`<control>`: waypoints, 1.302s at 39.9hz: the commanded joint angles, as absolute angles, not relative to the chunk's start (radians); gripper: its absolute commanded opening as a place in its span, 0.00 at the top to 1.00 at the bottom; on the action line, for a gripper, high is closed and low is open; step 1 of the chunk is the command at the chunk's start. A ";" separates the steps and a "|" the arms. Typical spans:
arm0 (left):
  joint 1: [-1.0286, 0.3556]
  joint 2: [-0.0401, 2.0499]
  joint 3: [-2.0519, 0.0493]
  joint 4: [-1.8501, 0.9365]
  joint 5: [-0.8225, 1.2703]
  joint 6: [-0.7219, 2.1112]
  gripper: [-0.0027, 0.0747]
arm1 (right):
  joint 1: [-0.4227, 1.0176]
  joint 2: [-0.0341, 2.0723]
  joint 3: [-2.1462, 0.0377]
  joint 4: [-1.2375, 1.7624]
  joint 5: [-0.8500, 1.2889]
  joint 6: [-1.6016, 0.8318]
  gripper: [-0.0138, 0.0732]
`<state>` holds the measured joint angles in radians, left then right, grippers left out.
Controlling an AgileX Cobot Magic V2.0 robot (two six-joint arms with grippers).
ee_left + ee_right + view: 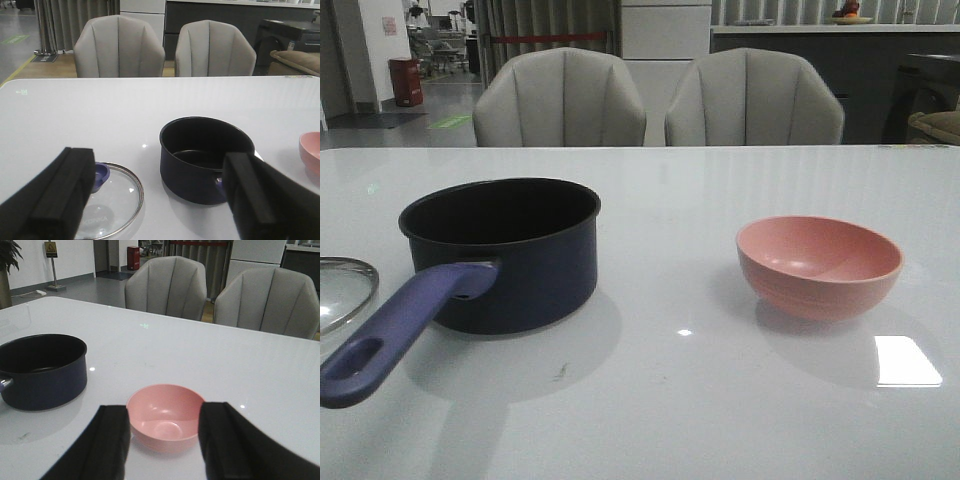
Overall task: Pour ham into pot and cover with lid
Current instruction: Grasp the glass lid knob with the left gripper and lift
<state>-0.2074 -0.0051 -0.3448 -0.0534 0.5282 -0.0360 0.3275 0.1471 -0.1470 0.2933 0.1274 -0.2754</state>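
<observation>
**Ana:** On the white table (pixel 670 400), where does everything sit?

**Ben:** Toward the robot's left stands the pot (pixel 505 250), upright, its long purple-blue handle (pixel 395 330) running back toward the robot. Just beside it, further left, the lid (pixel 107 202) lies flat with its knob up. The pink bowl (pixel 820 265) is well apart, on the robot's right.

**Ana:** And the ham?

**Ben:** I can't find it. From the right wrist the bowl's inside looks bare, and the pot's bottom is too dark to tell.

**Ana:** Which arm is nearer to what?

**Ben:** The right hand (pixel 162 440) is spread open, gripping nothing, with the bowl straight ahead and framed between its fingers (pixel 97 445). The left hand (pixel 157 200) is also released and empty; the lid lies ahead by one finger, the pot by the other.

**Ana:** So the next move?

**Ben:** My guess: the right arm goes forward for the bowl, and the lid falls to the left.

**Ana:** The room?

**Ben:** Glossy tabletop with light glare, and two grey chairs (pixel 560 100) behind it.
</observation>
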 commanded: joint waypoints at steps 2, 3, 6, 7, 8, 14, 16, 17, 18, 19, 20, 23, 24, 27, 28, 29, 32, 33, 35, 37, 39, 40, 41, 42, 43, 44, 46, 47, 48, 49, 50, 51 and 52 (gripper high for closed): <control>-0.215 -0.022 -0.371 -0.060 0.441 -0.037 0.24 | 0.329 0.148 -0.166 0.304 0.022 -0.283 0.47; -0.215 -0.022 -0.371 -0.060 0.441 -0.037 0.24 | 0.329 0.148 -0.166 0.304 0.023 -0.283 0.53; -0.215 -0.022 -0.371 -0.060 0.440 -0.037 0.24 | 0.329 0.148 -0.166 0.304 0.035 -0.283 0.71; -0.215 -0.022 -0.371 -0.060 0.440 -0.037 0.24 | 0.329 0.148 -0.166 0.305 0.037 -0.283 0.69; -0.215 -0.022 -0.371 -0.060 0.440 -0.037 0.24 | 0.329 0.148 -0.166 0.305 0.037 -0.283 0.67; -0.215 -0.020 -0.371 -0.086 0.447 -0.037 0.24 | 0.329 0.148 -0.166 0.305 0.036 -0.283 0.66; -0.215 -0.018 -0.371 -0.084 0.447 -0.037 0.24 | 0.329 0.148 -0.166 0.305 0.036 -0.283 0.66; -0.215 -0.016 -0.371 -0.084 0.447 -0.037 0.24 | 0.329 0.148 -0.166 0.305 0.036 -0.283 0.66; -0.215 -0.009 -0.371 -0.084 0.447 -0.037 0.24 | 0.329 0.148 -0.166 0.305 0.036 -0.283 0.66; -0.215 -0.003 -0.374 -0.084 0.449 -0.037 0.24 | 0.329 0.148 -0.166 0.305 0.036 -0.283 0.66; -0.215 0.008 -0.378 -0.084 0.449 -0.037 0.23 | 0.329 0.148 -0.166 0.305 0.036 -0.283 0.66; -0.215 0.048 -0.398 -0.086 0.451 -0.037 0.23 | 0.329 0.148 -0.166 0.305 0.037 -0.283 0.66; -0.215 0.065 -0.406 -0.086 0.451 -0.037 0.22 | 0.329 0.148 -0.166 0.305 0.037 -0.283 0.66; -0.215 0.117 -0.432 -0.082 0.449 -0.037 0.18 | 0.329 0.148 -0.166 0.305 0.037 -0.283 0.66; -0.215 0.133 -0.444 -0.082 0.449 -0.037 0.17 | 0.329 0.148 -0.166 0.305 0.037 -0.283 0.66; -0.215 0.155 -0.453 -0.082 0.449 -0.037 0.15 | 0.329 0.148 -0.166 0.305 0.037 -0.283 0.66; -0.215 0.213 -0.486 -0.082 0.449 -0.039 0.11 | 0.329 0.148 -0.166 0.305 0.037 -0.283 0.66; -0.215 0.244 -0.498 -0.082 0.449 -0.041 0.11 | 0.329 0.148 -0.166 0.305 0.037 -0.283 0.66; -0.215 0.291 -0.522 -0.082 0.449 -0.047 0.11 | 0.329 0.148 -0.166 0.305 0.037 -0.283 0.66; -0.215 0.340 -0.543 -0.068 0.449 -0.047 0.11 | 0.329 0.148 -0.166 0.305 0.037 -0.283 0.66; -0.212 0.392 -0.566 -0.049 0.452 -0.066 0.11 | 0.329 0.148 -0.166 0.305 0.037 -0.283 0.66; -0.208 0.424 -0.577 -0.044 0.454 -0.084 0.11 | 0.329 0.148 -0.166 0.305 0.037 -0.283 0.66; -0.205 0.448 -0.592 -0.032 0.456 -0.115 0.11 | 0.329 0.148 -0.166 0.305 0.037 -0.283 0.66; -0.198 0.482 -0.608 -0.025 0.458 -0.137 0.11 | 0.329 0.148 -0.166 0.305 0.037 -0.283 0.66; -0.190 0.516 -0.624 -0.020 0.467 -0.173 0.11 | 0.329 0.148 -0.166 0.305 0.037 -0.283 0.66; -0.180 0.552 -0.637 -0.020 0.478 -0.191 0.11 | 0.329 0.148 -0.166 0.305 0.037 -0.283 0.66; -0.164 0.616 -0.670 -0.023 0.499 -0.211 0.11 | 0.329 0.148 -0.166 0.305 0.037 -0.283 0.66; -0.157 0.643 -0.681 -0.024 0.508 -0.211 0.11 | 0.329 0.148 -0.166 0.305 0.037 -0.283 0.66; -0.149 0.679 -0.695 -0.024 0.512 -0.211 0.11 | 0.329 0.148 -0.166 0.305 0.037 -0.283 0.66; -0.141 0.713 -0.703 -0.024 0.520 -0.211 0.11 | 0.329 0.148 -0.166 0.305 0.037 -0.283 0.66; -0.134 0.738 -0.715 -0.024 0.522 -0.211 0.11 | 0.329 0.148 -0.166 0.305 0.037 -0.283 0.66; -0.125 0.771 -0.722 -0.024 0.527 -0.211 0.11 | 0.329 0.148 -0.166 0.305 0.037 -0.283 0.66; -0.118 0.796 -0.733 -0.024 0.529 -0.211 0.11 | 0.329 0.148 -0.166 0.305 0.037 -0.283 0.66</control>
